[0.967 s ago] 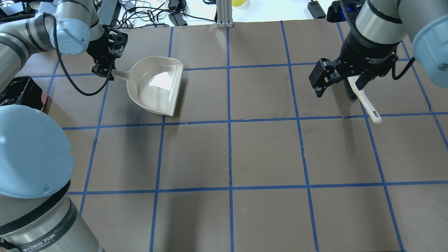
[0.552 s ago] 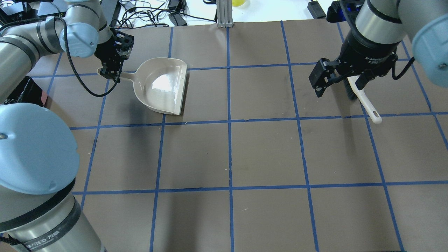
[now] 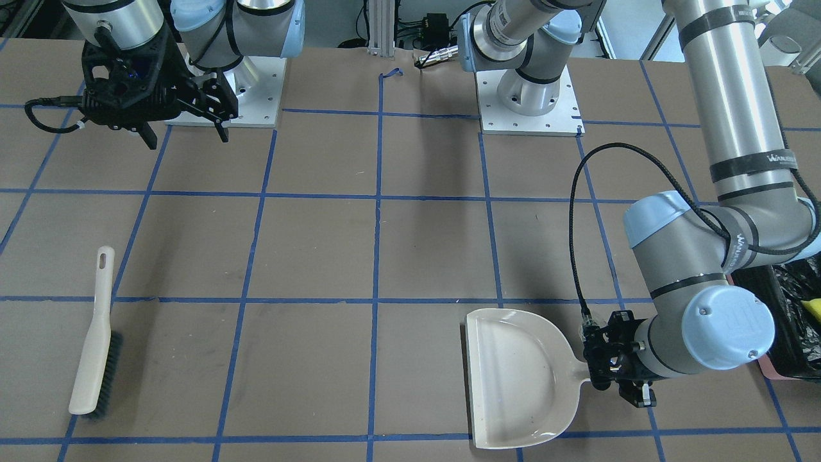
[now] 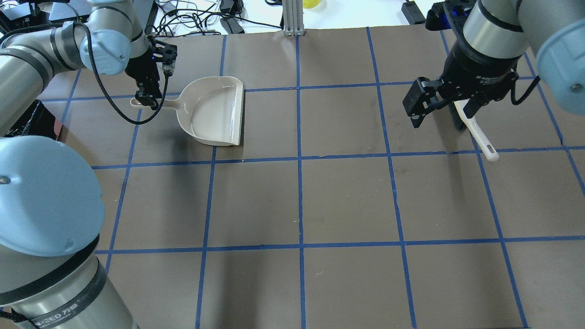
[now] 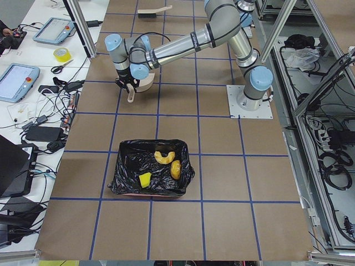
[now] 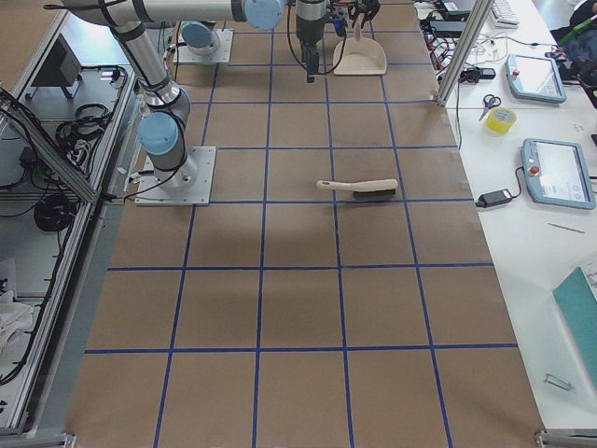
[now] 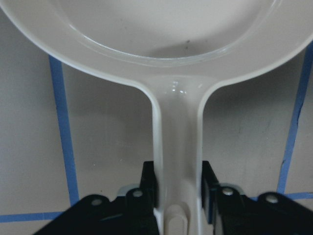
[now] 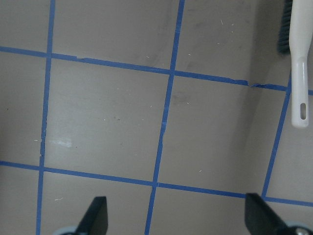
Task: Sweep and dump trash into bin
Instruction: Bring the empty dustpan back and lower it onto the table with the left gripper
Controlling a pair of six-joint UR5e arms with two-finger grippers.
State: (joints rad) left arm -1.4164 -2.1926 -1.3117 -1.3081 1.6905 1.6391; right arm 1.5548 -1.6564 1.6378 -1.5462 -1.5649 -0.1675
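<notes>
My left gripper [image 4: 146, 98] is shut on the handle of the empty cream dustpan [image 4: 215, 112], which lies level at the table's far left; the left wrist view shows the handle [image 7: 178, 147] clamped between the fingers. My right gripper [image 4: 443, 109] is open and empty, held above the table beside the brush [image 4: 477, 132]. The black-lined bin [image 5: 152, 174] stands at my left end of the table. It holds the orange peel piece [image 5: 163, 157], the yellow-brown lump [image 5: 176, 169] and the sponge wedge [image 5: 145, 180].
The cream brush [image 3: 96, 340] with dark bristles lies flat on the mat, far from the dustpan [image 3: 519, 378]. The bin's edge [image 3: 786, 321] sits just behind my left arm's elbow. Cables and tablets lie beyond the table's far edge.
My left gripper has moved the dustpan only slightly. The right arm has barely moved.
</notes>
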